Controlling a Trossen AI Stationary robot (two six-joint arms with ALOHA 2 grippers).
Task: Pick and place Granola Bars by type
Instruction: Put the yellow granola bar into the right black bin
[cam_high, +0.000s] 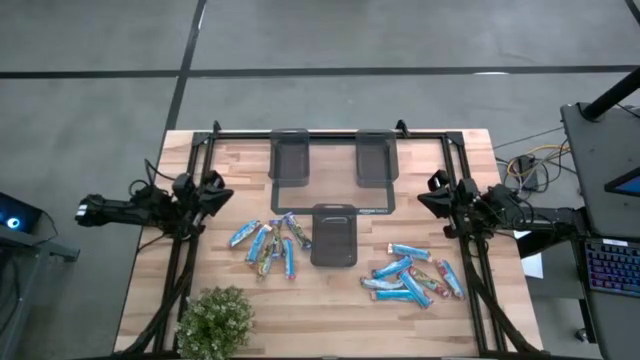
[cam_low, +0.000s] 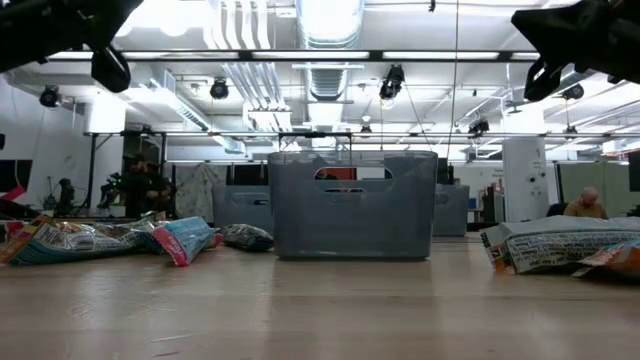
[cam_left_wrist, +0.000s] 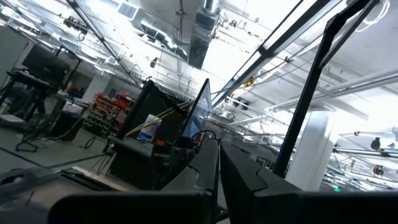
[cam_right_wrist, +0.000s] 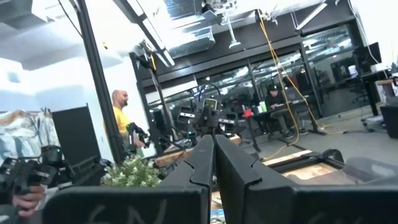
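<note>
Slim, mostly light-blue wrapped granola bars (cam_high: 268, 243) are heaped on the wooden desk (cam_high: 330, 300) beside dark grey trays (cam_high: 334, 233); left pincer (cam_high: 218, 193) and right pincer (cam_high: 433, 193), pressed together, should be spread before descent.

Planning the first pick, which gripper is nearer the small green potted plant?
Left. The left gripper sits at the table's left edge, up from the plant; the right gripper is across the table.

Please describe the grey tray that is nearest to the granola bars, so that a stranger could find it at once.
Start at the wooden table and find the three dark grey trays in its middle. Two stand side by side at the far edge; the third tray stands alone, nearer the plant, between the two heaps of bars.
</note>
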